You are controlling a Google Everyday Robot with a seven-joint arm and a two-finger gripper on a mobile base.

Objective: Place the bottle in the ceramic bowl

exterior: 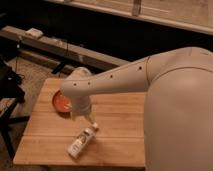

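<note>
So the table fills the lower middle of the view. The ceramic bowl sits on it close to the left edge, in the back half. The bottle lies on its side near the front edge, left of centre, well in front of the bowl and a bit to its right, apart from it. It's angled, with one end toward the front-left corner and the other toward the back right. The arm reaches in from the right over the back half, and the gripper hangs down just right of the bowl, behind the bottle. The robot body covers the table's right edge. A long bench runs behind the table.
</note>
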